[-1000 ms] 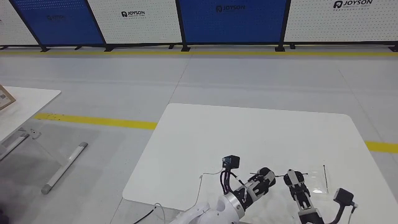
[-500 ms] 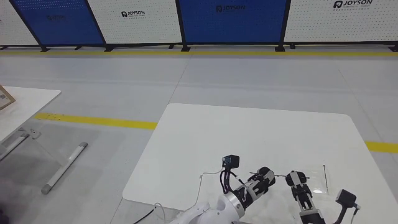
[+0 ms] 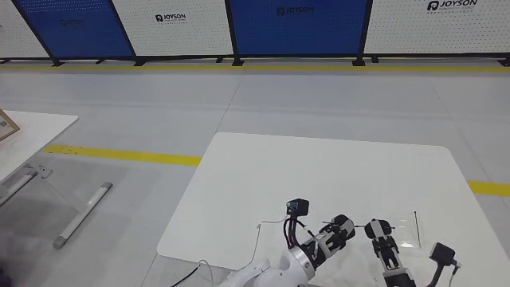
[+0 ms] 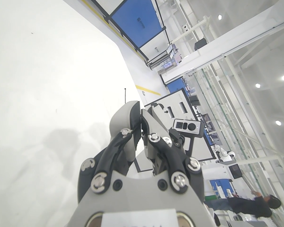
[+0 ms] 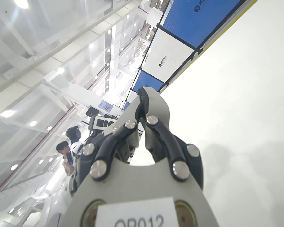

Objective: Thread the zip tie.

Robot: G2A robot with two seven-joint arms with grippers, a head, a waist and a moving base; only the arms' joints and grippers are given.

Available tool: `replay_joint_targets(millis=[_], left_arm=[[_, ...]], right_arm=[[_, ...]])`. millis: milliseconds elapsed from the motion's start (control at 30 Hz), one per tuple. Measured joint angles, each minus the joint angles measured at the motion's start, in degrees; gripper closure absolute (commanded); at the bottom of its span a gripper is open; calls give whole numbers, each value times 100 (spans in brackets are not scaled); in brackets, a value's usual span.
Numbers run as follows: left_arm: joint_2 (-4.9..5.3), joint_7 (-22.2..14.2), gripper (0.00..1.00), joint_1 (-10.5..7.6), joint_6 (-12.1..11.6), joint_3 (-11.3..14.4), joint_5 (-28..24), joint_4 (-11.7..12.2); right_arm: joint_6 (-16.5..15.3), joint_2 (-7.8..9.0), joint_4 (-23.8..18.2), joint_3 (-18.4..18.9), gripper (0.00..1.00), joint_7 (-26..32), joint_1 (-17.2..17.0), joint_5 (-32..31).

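Two grippers sit close together at the lower right of the top view, the left gripper [image 3: 343,224] and the right gripper [image 3: 377,229]. They have hardly moved since before. A spare tie [image 3: 416,227] lies on the table [image 3: 319,167] just right of them.

In the left wrist view, the left gripper is pinched on a thin black tie [image 4: 132,131].

In the right wrist view, the right gripper is pressed together.

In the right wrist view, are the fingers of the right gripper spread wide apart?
No, the right gripper is shut: its two sides meet at the tips and leave no open gap there.
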Motion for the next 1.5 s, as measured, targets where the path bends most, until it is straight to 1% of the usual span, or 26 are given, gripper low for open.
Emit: replay_joint_targets(millis=[267, 300, 333, 367, 500, 633, 833, 933, 1133, 1233, 1367, 1467, 1500], left_arm=[[2, -5, 100, 25, -17, -25, 35, -40], [2, 7, 100, 27, -7, -31, 40, -36], [1, 17, 100, 29, 2, -38, 41, -28], [0, 22, 100, 30, 8, -42, 39, -21], [-6, 28, 100, 27, 38, -43, 33, -1], [-15, 41, 100, 18, 78, -39, 41, 3], [-31, 59, 100, -4, 139, -40, 20, 27], [-39, 81, 100, -7, 164, -48, -7, 40], [-58, 132, 100, -15, 232, -60, -59, 49], [-64, 146, 100, -14, 235, -62, -63, 49], [-68, 141, 100, -6, 238, -61, -47, 46], [-67, 109, 100, 2, 225, -47, 3, 43], [-66, 102, 100, 4, 222, -45, 21, 43]], right_arm=[[0, -5, 43, -34, 100, 30, 32, 17], [4, -6, 48, -31, 83, 52, 38, 56], [11, -6, 49, -23, 63, 83, 45, 103], [16, -6, 46, -15, 58, 104, 48, 131], [2, -4, 9, 7, 55, 148, 45, 184], [-1, 4, -57, 6, 55, 129, 20, 161], [0, 20, -98, -18, 63, 5, -11, 69], [0, 32, -98, -26, 60, -23, -17, 57], [0, 64, -76, -69, 64, -37, -5, -55], [0, 80, -67, -86, 68, -68, 1, -69], [0, 104, -62, -94, 71, -106, 6, -79], [0, 121, -59, -91, 77, -132, 13, -59], [0, 126, -59, -91, 82, -140, 16, -55]])
